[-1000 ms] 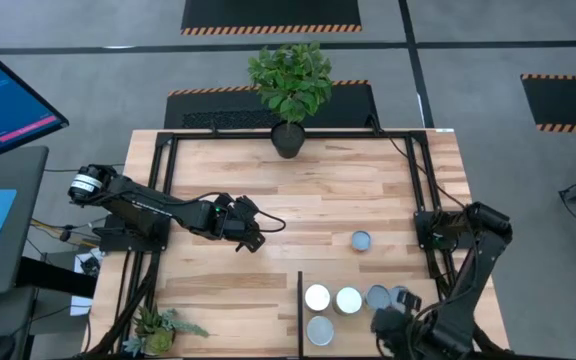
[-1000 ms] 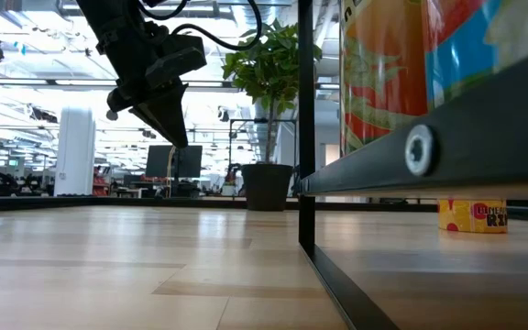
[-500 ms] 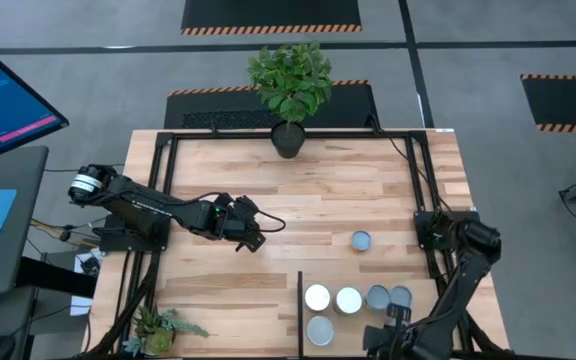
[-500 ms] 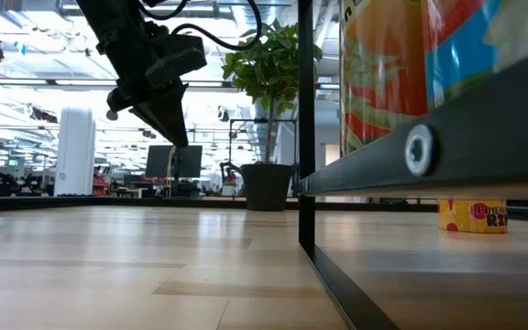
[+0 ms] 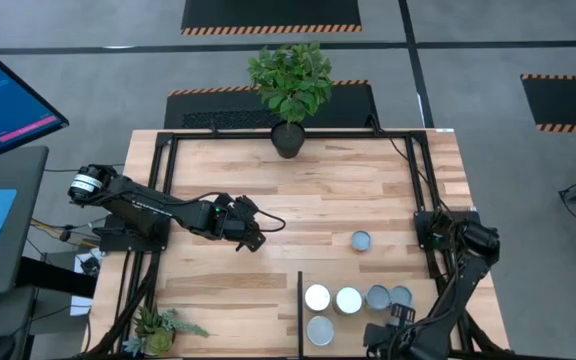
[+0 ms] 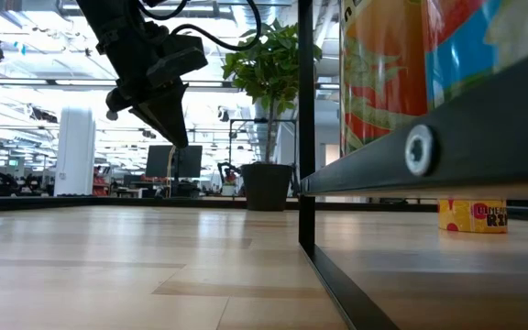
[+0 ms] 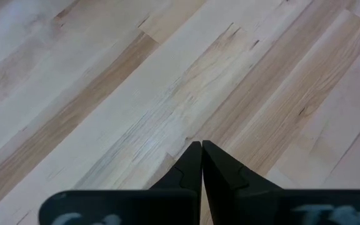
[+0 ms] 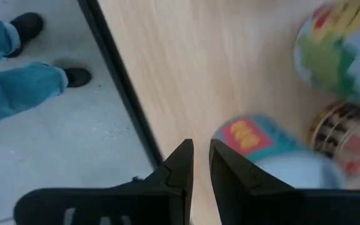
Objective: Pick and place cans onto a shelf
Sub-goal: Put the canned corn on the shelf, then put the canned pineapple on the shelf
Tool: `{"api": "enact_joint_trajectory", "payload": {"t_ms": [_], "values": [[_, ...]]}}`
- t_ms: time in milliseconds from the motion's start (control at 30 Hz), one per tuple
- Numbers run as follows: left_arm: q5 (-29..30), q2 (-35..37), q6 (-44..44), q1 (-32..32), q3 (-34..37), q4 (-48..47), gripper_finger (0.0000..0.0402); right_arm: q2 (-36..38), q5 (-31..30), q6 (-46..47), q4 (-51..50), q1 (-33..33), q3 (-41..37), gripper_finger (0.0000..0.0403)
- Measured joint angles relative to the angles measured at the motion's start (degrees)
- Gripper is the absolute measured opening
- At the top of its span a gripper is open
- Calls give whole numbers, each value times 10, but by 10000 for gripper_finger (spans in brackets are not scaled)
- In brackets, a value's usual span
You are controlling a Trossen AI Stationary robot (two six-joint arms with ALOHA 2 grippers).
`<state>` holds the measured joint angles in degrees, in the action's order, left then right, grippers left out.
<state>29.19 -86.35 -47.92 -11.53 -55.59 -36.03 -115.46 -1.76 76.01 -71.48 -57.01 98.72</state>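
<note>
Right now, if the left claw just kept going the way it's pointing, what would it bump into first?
Probably only the bare wooden tabletop. The left gripper, fingers shut and empty, points down at plain planks; no can lies in its line, though its height above the wood is unclear.

five cans point(image 5: 348, 300) on shelf point(image 5: 358, 335); lone can point(image 5: 361, 240) on tabletop; left gripper point(image 5: 255, 241) mid-table.

Bright, even overhead light is falling across the table point(image 5: 298, 190), casting only soft shadows. In the right wrist view the cans point(image 8: 274, 150) are smearing with blur, while ceiling lights are glaring behind the plant point(image 6: 269, 101) in the low view.
</note>
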Motion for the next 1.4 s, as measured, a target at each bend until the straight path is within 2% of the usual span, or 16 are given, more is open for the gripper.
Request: {"api": "enact_joint_trajectory", "payload": {"t_ms": [500, 800, 933, 1100, 1167, 1233, 1400], "values": [[-3, 0, -4, 0, 0, 0, 0, 0, 2, 65, -31, 0, 0, 74], [-3, 0, -5, 0, 0, 0, 0, 0, -14, 32, -10, 1, 4, 74], [-3, 0, -5, 0, 0, 0, 0, 1, -68, -22, -32, 1, 45, 74], [-3, 0, -5, 0, 0, 0, 0, 1, -123, -89, -165, 2, 153, 74], [-3, 0, -5, 0, 0, 0, 0, 5, -141, -118, -187, 4, 192, 74], [-3, 0, -5, 0, 0, 0, 0, 32, -180, -165, -176, 3, 192, 74], [-3, 0, -5, 0, 0, 2, 0, 98, -312, -177, -184, 19, 142, 66]]}}
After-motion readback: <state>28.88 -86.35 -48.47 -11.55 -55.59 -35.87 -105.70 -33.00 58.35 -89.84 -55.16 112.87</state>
